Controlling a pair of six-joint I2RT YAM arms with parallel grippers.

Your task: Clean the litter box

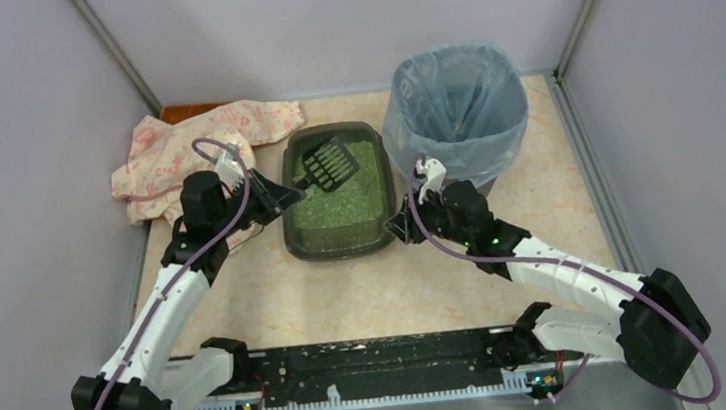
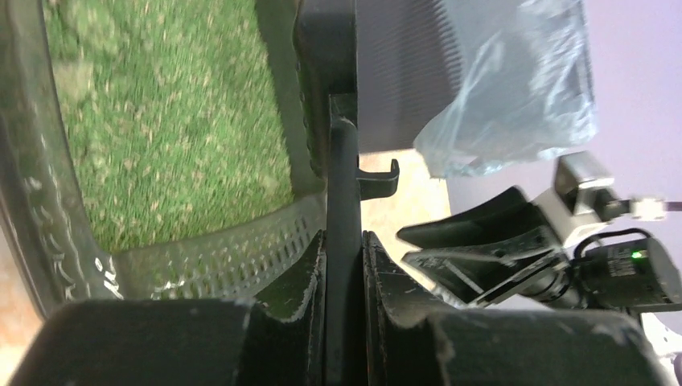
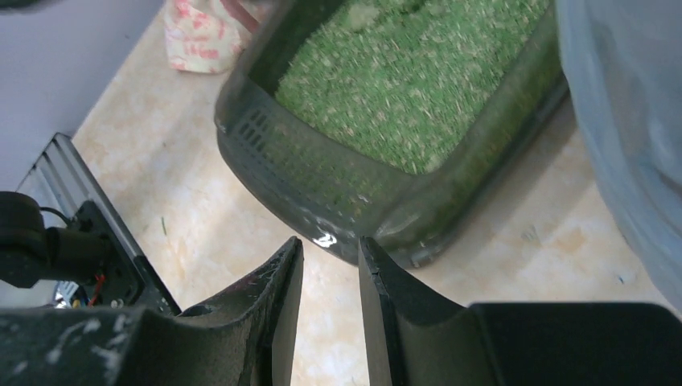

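The litter box [image 1: 341, 247], a dark grey-green tray of green litter, sits mid-table. A black slotted scoop [image 1: 332, 163] hovers over its far left part. My left gripper [image 1: 284, 195] is shut on the scoop's handle at the box's left rim. In the left wrist view the handle [image 2: 342, 169] runs up from between the shut fingers of that gripper [image 2: 344, 237], with the box wall [image 2: 225, 249] to the left. My right gripper [image 1: 402, 226] is at the box's near right corner. In the right wrist view it [image 3: 330, 251] is narrowly open and empty, just short of the box wall [image 3: 306, 177].
A round bin [image 1: 455, 111] lined with a blue-grey bag stands right of the box, close to my right arm; it also shows in the right wrist view [image 3: 627, 121]. A pink patterned cloth [image 1: 183, 147] lies at the far left. Grey walls enclose the table.
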